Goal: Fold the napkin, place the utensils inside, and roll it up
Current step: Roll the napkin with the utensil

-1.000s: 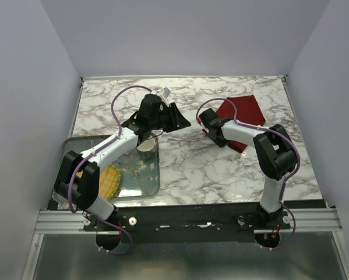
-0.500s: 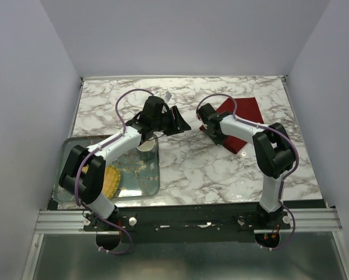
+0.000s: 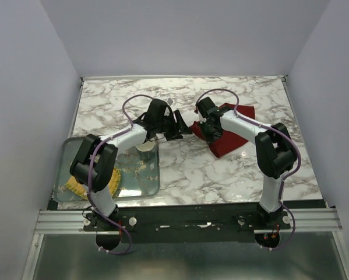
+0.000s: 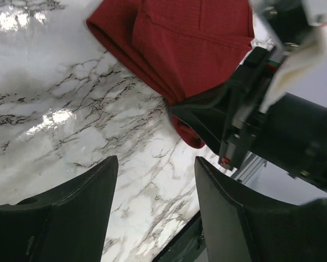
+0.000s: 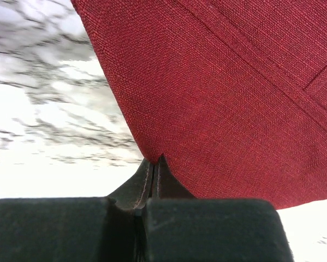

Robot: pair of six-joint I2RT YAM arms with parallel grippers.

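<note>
Mid-fold: napkin [image 5: 223, 93] corner pinched tight in R gripper [image 5: 154, 161]; L gripper [image 4: 155, 164] agape, empty. Next, prob.: grab free edge w/ L.

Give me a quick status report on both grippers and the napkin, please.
Left gripper open, empty, facing the napkin. Right gripper shut on its edge, cloth bunched there. Utensils not in view.
</note>
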